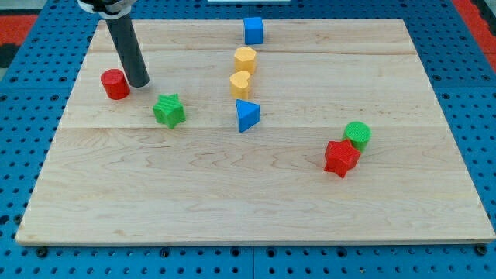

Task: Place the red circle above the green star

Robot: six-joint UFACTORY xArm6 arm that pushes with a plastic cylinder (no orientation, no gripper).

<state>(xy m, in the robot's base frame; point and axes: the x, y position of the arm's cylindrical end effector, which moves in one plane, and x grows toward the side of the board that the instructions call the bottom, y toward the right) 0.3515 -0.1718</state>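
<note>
Red circle (115, 84): near the table's (232, 209) upper-left area, lying to the left of and slightly above the green star (169, 110), apart from it. Not yet above the star; it would need to travel rightward and a little toward the view's top, by my judgement

My tip (138, 82): rod's lower end on the table just to the right of the red circle, between it and the star, close to or touching the circle; contact cannot be confirmed. End effector is a bare rod with nothing to clench or release; it grasps nothing. Standing on the circle's right side, it seems poorly set for a rightward push and would likely need to pass round to the left

Green star: left of centre, below-right of the tip

Blue triangle (247, 115): right of the star, well apart

Yellow heart (240, 84) and yellow hexagon (245, 60): stacked in a column above the triangle, nearly touching each other

Blue cube (253, 31): top edge, above the yellow pair

Red star (341, 158) and green circle (357, 135): touching, right of centre, far from the work area and no obstacle
</note>
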